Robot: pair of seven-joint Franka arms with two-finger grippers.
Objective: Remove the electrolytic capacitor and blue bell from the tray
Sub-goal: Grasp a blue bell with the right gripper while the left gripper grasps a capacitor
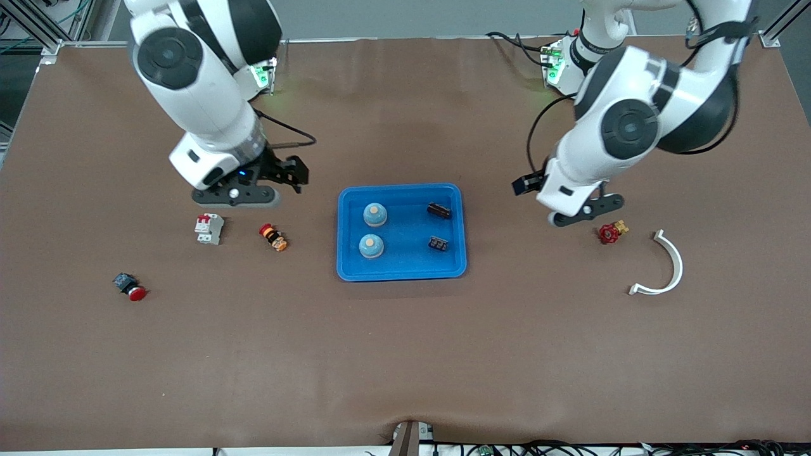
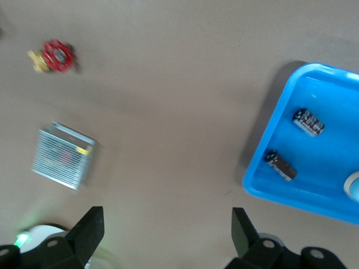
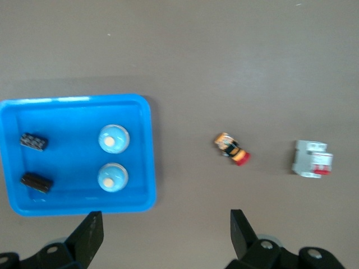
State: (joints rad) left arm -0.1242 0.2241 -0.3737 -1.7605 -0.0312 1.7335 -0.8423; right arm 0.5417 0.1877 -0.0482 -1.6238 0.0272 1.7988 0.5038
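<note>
Capacitors (image 1: pixel 438 210) lay in the tray (image 1: pixel 402 276) toward the wide left gripper (image 1: pixel 586 212); bells (image 1: pixel 374 215) toward the wide right gripper (image 1: pixel 237 196)

Tray (image 1: pixel 402 269) glossy blue plastic; table (image 1: pixel 405 354) matt brown; mesh box (image 2: pixel 63 155) metal.

Brown table (image 1: pixel 405 354) (blue tray (image 1: pixel 402 271) central)
</note>
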